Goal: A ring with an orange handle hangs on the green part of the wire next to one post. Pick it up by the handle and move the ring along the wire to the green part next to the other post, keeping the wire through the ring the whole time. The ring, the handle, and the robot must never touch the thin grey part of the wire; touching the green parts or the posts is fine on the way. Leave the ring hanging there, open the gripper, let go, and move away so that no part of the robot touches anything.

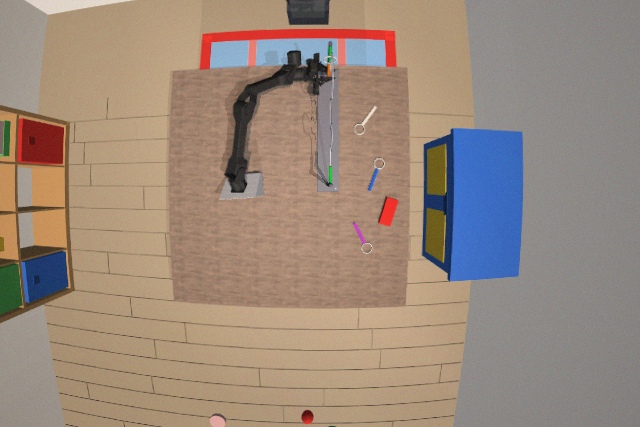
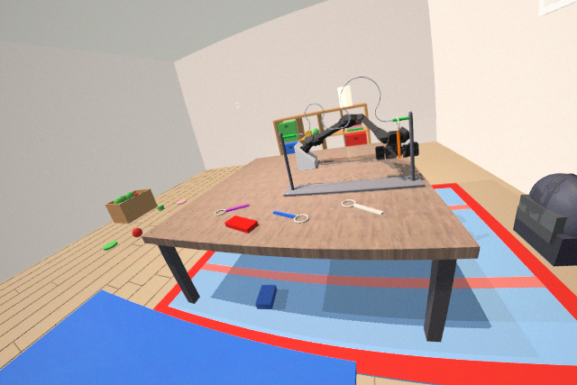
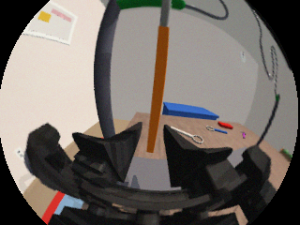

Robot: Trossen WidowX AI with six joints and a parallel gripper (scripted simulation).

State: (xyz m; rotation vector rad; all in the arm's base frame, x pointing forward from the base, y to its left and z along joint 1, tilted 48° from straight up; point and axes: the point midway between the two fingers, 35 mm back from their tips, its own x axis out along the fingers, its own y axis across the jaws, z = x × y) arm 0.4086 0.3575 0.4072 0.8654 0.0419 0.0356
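The ring [image 1: 330,59] with the orange handle [image 1: 328,69] [image 2: 398,142] [image 3: 159,75] hangs on the green wire part [image 2: 399,119] [image 3: 150,2] next to the far post [image 2: 410,148] [image 3: 107,63]. The handle hangs straight down. My gripper [image 1: 324,73] [image 2: 396,151] [image 3: 153,126] is partly open, with its fingers on either side of the handle's lower end and a small gap on each side. The thin grey wire [image 2: 363,77] [image 1: 331,117] loops up and across to the other green part [image 1: 329,172] [image 2: 285,136] at the near post [image 2: 287,166].
The wire stand's grey base [image 1: 336,153] [image 2: 353,185] lies on the table. Beside it lie a white-handled ring [image 1: 366,120] [image 2: 363,206], a blue-handled ring [image 1: 374,174] [image 2: 288,215], a purple-handled ring [image 1: 360,235] [image 2: 231,208] and a red block [image 1: 388,211] [image 2: 241,224].
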